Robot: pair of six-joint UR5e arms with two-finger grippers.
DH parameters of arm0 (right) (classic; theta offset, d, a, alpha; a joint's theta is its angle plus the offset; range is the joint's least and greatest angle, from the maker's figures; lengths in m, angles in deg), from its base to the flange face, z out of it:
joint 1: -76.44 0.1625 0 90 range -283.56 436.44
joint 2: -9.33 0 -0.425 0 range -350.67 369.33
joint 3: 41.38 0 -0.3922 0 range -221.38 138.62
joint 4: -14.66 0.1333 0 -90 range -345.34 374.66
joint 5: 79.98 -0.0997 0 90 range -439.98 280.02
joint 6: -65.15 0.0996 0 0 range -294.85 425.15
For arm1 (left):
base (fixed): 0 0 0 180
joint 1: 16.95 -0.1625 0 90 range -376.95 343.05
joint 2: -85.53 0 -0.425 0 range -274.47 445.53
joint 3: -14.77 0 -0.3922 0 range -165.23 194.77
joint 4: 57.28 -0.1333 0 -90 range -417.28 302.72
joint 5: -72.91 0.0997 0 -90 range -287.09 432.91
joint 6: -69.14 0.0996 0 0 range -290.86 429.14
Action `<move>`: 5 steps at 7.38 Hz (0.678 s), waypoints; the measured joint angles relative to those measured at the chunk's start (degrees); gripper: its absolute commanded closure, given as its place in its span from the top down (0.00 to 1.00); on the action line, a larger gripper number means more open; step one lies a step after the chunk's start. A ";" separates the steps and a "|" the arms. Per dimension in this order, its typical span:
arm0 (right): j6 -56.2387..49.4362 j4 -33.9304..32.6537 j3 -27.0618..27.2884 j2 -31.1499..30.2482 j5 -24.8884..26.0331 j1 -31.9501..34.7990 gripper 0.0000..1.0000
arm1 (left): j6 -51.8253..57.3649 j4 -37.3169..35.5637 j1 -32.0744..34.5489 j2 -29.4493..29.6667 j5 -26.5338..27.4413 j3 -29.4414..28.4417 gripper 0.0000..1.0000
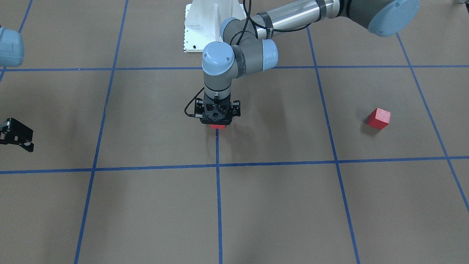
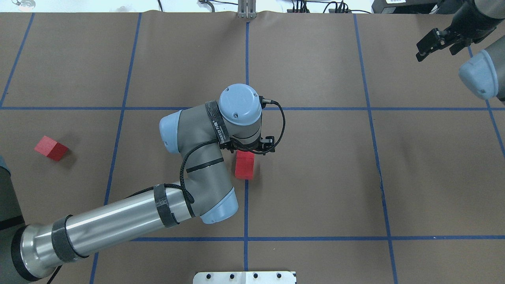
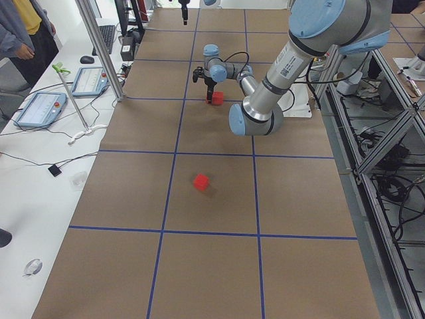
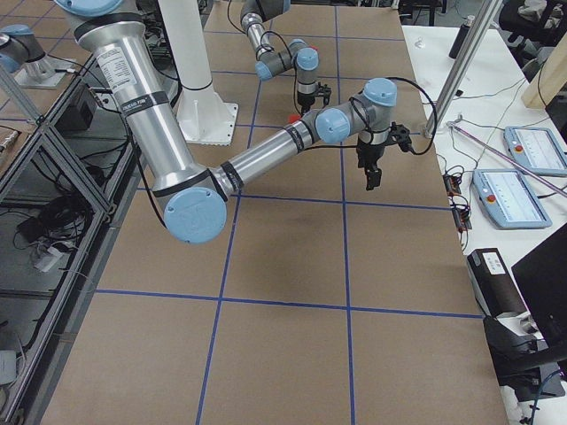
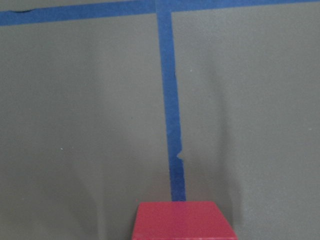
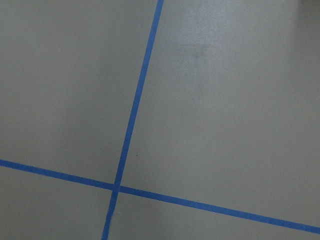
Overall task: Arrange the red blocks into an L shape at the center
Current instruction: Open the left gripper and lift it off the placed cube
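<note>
One red block (image 2: 244, 165) sits on the brown floor at the center, on the vertical blue tape line (image 2: 246, 205). My left gripper (image 2: 249, 152) points straight down over it. Its fingers are hidden by the wrist, so I cannot tell if they grip. The block shows under the gripper in the front view (image 1: 217, 126) and at the bottom of the left wrist view (image 5: 182, 222). A second red block (image 2: 51, 148) lies alone far to the right in the front view (image 1: 379, 118). A third block is not visible. My right gripper (image 1: 31, 141) hangs open and empty, far from the blocks.
The white robot base (image 1: 205, 25) stands behind the center square. The left arm's elbow and forearm (image 2: 118, 221) stretch over the floor between the base and the center. Desks with tablets and an operator (image 3: 26, 33) are off the mat's far side.
</note>
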 measured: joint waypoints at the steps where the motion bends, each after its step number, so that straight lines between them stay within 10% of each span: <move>1: -0.01 -0.02 0.00 0.02 0.00 0.00 1.00 | 0.01 -2.09 0.75 0.02 -0.10 2.52 1.00; 5: 0.00 -0.03 -0.15 0.11 0.02 -0.34 1.00 | 4.45 -9.86 5.61 -6.50 -0.41 16.11 1.00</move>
